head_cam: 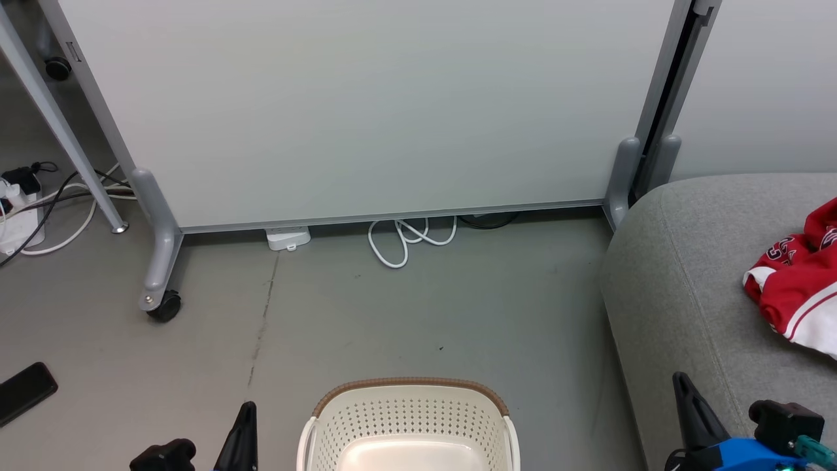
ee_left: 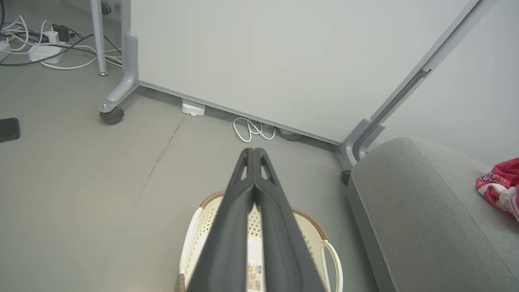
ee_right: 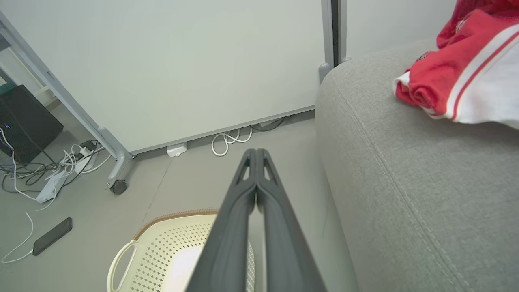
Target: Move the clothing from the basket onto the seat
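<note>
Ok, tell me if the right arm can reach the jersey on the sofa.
Probably yes: the right gripper, shut, sits by the sofa, and only its bare upholstery lies between it and the jersey. It must open first.

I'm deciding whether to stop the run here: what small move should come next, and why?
Probably tilt the head down to check the near end of the basket, not reach. What shows of it is bare, the clothing lies on the seat, and the left claw and right claw are shut, holding nothing. If that end is bare too, the job seems done.
</note>
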